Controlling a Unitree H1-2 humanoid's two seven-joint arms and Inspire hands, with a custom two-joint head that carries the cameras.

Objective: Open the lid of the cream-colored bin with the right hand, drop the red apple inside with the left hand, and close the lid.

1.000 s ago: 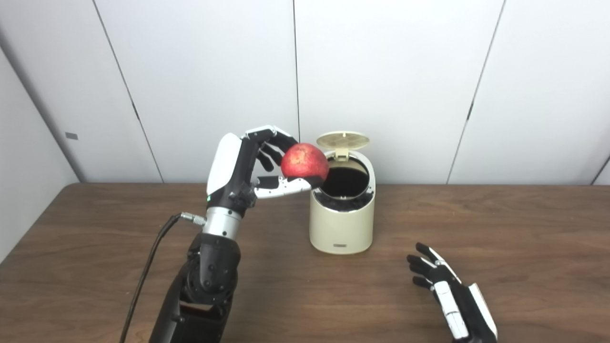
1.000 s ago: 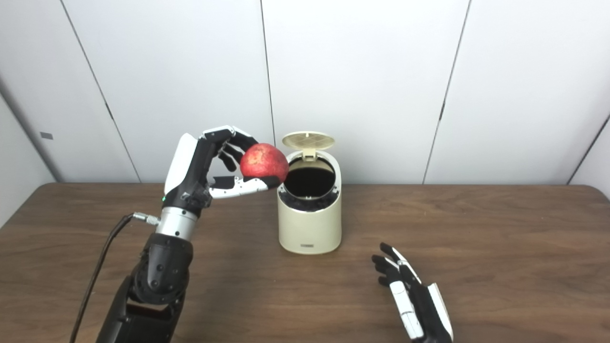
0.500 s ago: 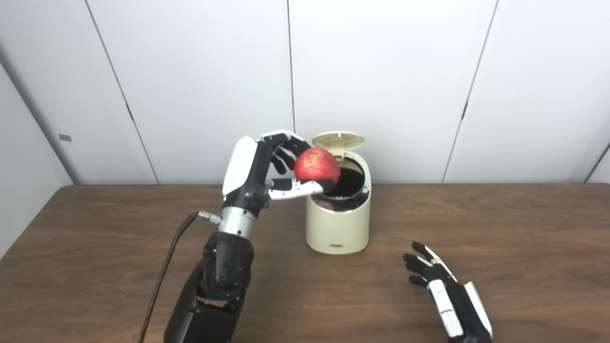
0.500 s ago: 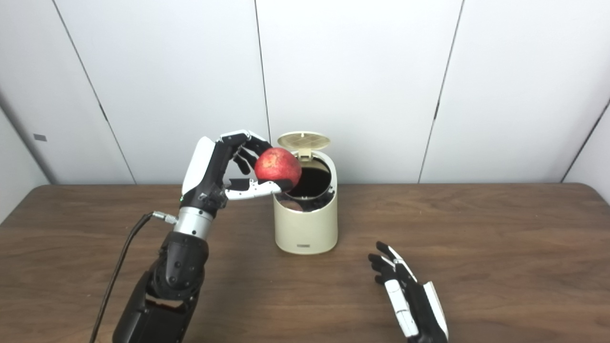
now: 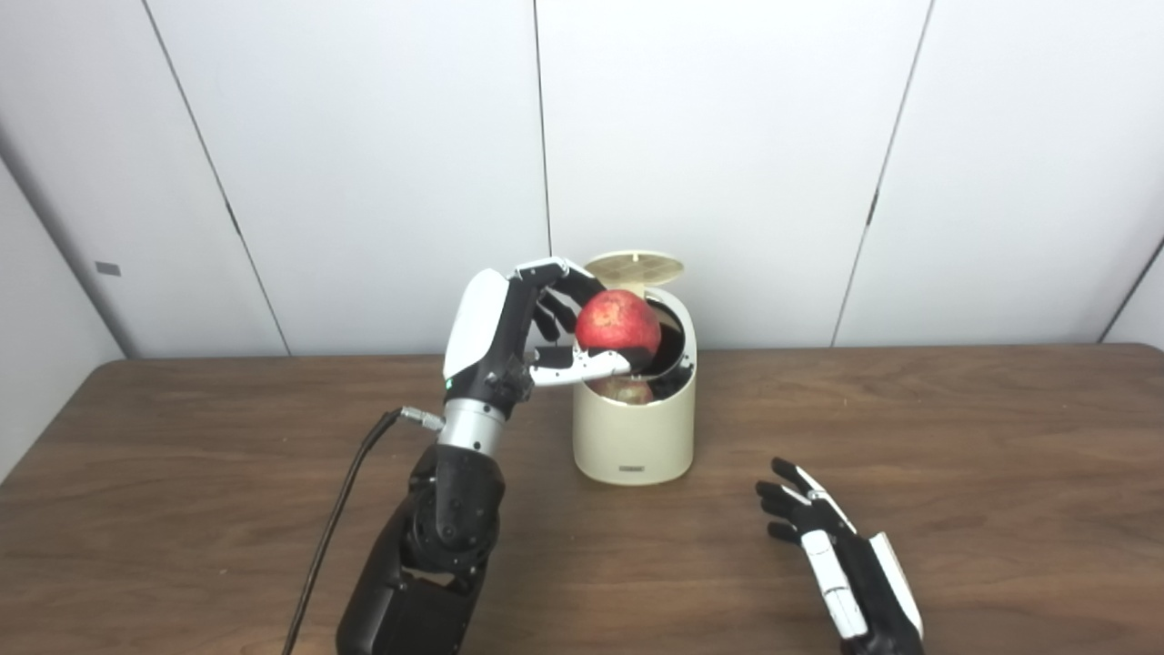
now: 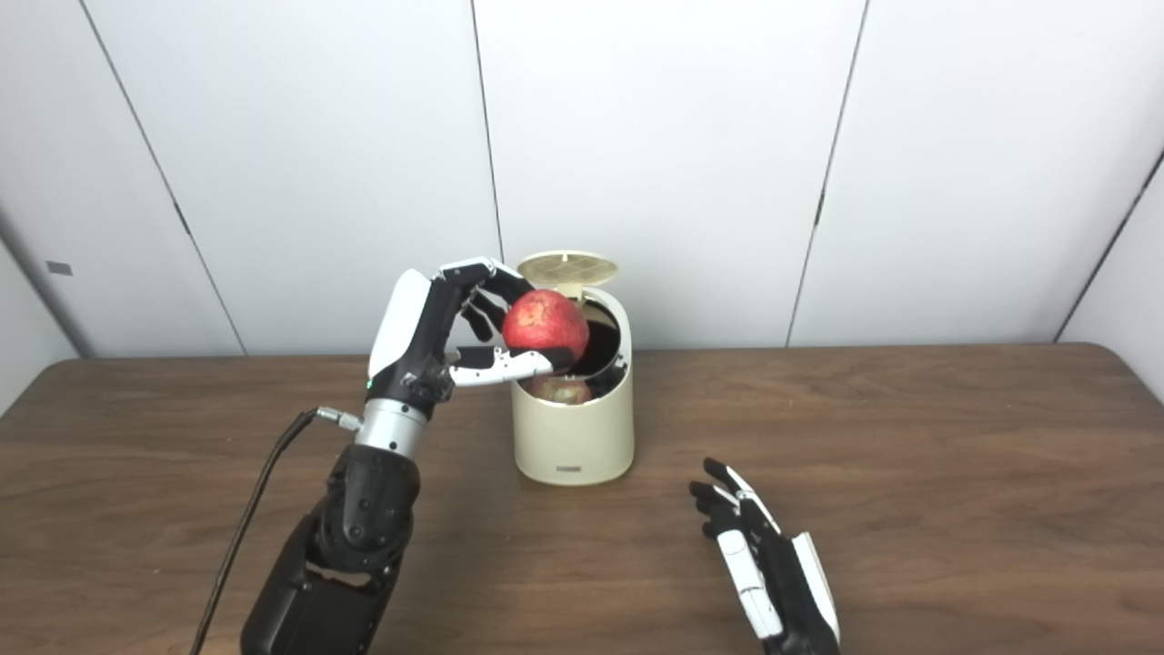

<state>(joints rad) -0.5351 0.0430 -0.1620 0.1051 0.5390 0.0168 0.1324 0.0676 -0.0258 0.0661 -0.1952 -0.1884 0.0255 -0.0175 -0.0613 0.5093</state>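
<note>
The cream-colored bin (image 5: 634, 441) stands mid-table with its round lid (image 5: 634, 266) tipped up and back on its hinge, so the dark opening shows. My left hand (image 5: 509, 332) is shut on the red apple (image 5: 618, 320), held between fingers above and thumb below. The apple hangs over the left part of the bin's opening, just above the rim. A reddish patch (image 5: 623, 389) shows inside the opening under it. My right hand (image 6: 759, 564) lies open, fingers spread, low over the table to the front right of the bin, apart from it.
The brown wooden table (image 5: 955, 428) runs the full width of the view, backed closely by white wall panels (image 5: 727, 136). A black cable (image 5: 332, 537) trails from my left wrist down toward the table's front edge.
The camera has shifted, sliding the scene leftward. Apart from that, my left hand carried the apple rightward from beside the bin's left rim to over its opening. The right hand stayed put.
</note>
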